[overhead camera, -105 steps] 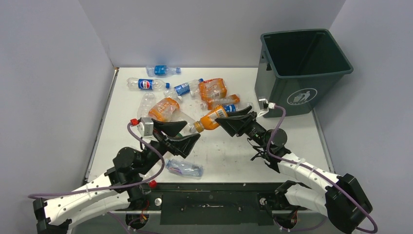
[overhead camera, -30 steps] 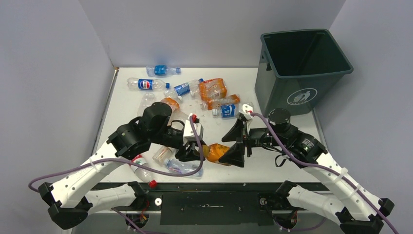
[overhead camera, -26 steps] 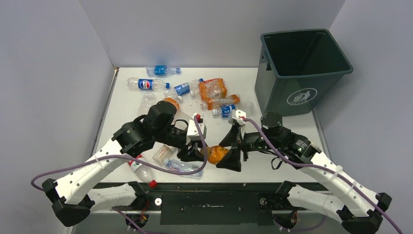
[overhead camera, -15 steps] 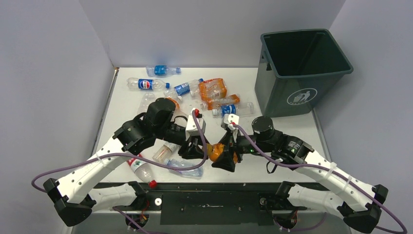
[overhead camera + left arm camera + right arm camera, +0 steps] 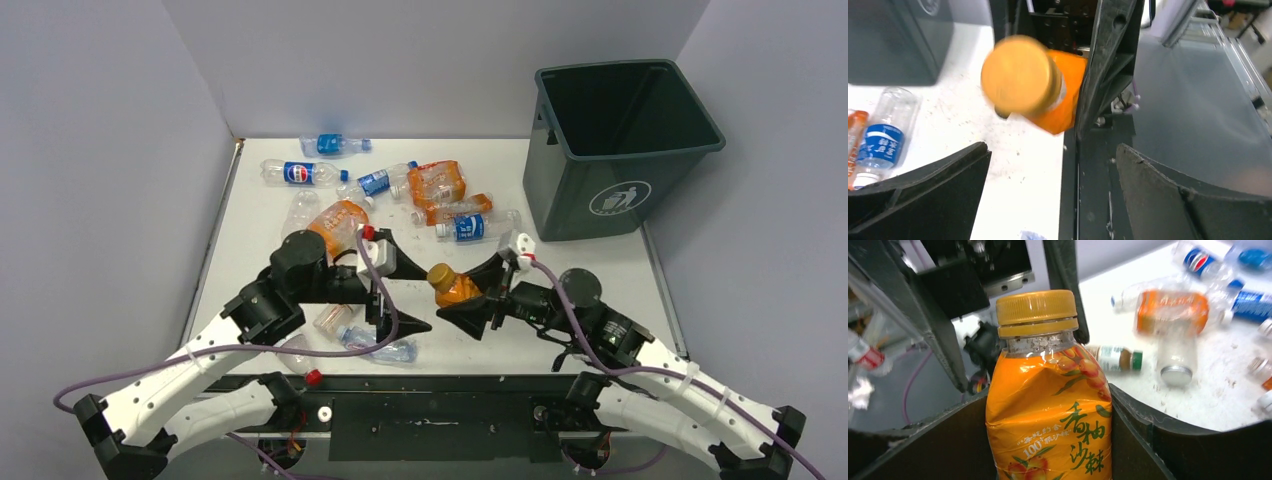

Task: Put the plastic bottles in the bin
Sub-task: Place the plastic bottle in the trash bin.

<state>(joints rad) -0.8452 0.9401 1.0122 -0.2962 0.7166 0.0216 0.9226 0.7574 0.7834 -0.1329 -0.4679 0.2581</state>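
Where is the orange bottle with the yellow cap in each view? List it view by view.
Top external: orange bottle at centre, held in the right gripper.
Left wrist: upper centre, cap toward the camera.
Right wrist: centre foreground, upright.
Shared landmark: its yellow cap.

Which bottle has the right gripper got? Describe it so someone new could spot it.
From the dark bin at the far right of the table, come toward the near edge, to the middle, where the right gripper is clamped on an orange bottle. It is the only bottle lifted off the table, with a full orange fruit-print wrap and a yellow-orange cap; the rest lie on the table.
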